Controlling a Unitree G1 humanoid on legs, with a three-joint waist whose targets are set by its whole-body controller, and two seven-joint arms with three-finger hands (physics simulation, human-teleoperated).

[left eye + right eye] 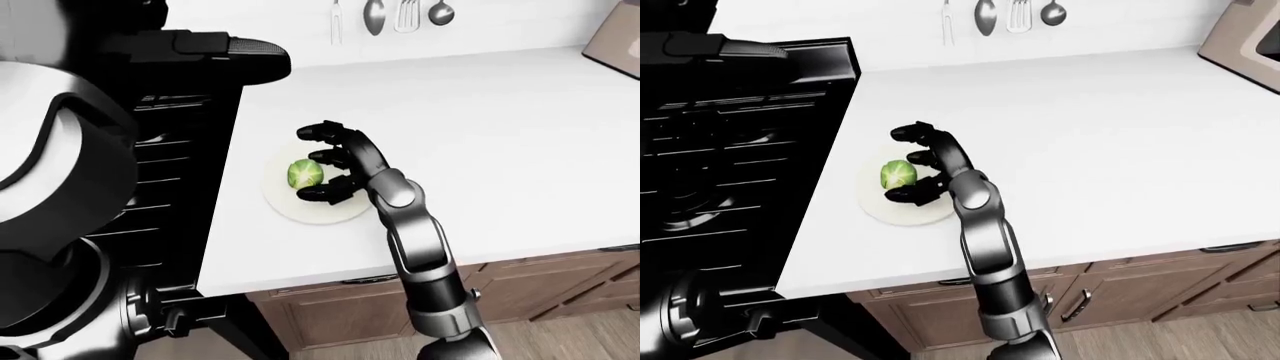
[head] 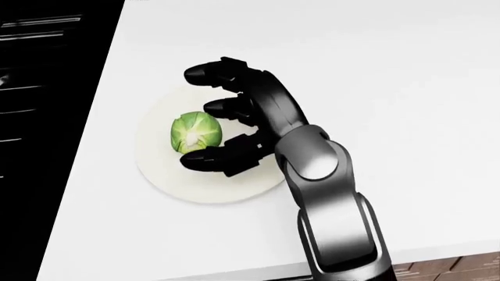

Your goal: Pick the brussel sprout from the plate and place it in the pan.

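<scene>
A green brussel sprout (image 2: 192, 133) lies on a round white plate (image 2: 160, 167) near the counter's left edge. My right hand (image 2: 195, 119) comes in from the lower right and cups the sprout from the right, open. Its thumb (image 2: 204, 159) sits just below the sprout and two fingers (image 2: 204, 74) arch above and beside it. A dark shape with a handle-like bar (image 1: 235, 51) on the stove at the top left of the left-eye view may be the pan. My left arm (image 1: 60, 172) fills the left of that view, and its hand is unclear.
The black stove (image 1: 720, 150) borders the white counter (image 2: 391, 88) on the left, close to the plate. Utensils (image 1: 385, 15) hang on the wall above. An appliance (image 1: 1245, 37) stands at the counter's far right. Wooden cabinets (image 1: 1120, 292) run below.
</scene>
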